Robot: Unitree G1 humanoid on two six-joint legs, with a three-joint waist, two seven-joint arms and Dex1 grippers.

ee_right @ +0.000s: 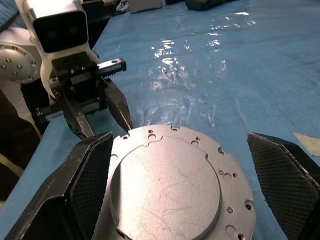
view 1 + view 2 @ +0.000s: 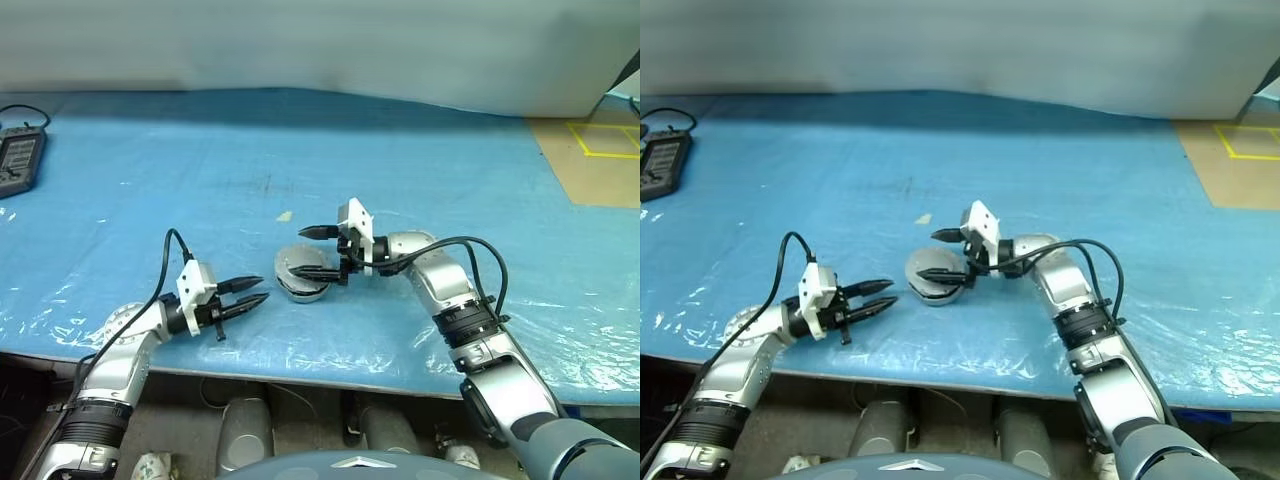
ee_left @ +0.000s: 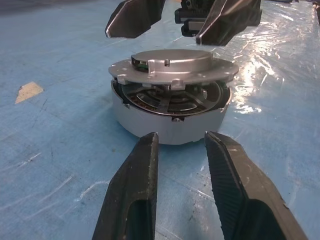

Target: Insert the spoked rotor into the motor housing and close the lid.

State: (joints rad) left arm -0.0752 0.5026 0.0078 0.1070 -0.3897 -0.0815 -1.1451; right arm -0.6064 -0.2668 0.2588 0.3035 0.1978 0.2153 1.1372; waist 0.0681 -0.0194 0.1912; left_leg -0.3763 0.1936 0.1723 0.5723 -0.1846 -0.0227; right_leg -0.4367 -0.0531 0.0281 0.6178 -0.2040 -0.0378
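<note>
I see the lid [image 3: 172,67] sitting askew on the motor housing [image 3: 170,122], right gripper [image 2: 322,251] jaws spread astride it; left gripper [image 2: 250,292], jaws slightly parted and empty, waits at its 8 o'clock.

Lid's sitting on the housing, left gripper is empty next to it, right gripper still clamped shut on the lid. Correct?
Not quite: the right gripper is open, its fingers spread wide on either side of the lid, as the right wrist view shows. The rest holds: the lid sits on the motor housing, and the left gripper is empty beside it.

Right claw [image 2: 321,251] spread wide, pointing left, left claw [image 2: 256,290] narrowly parted, level, empty
</note>
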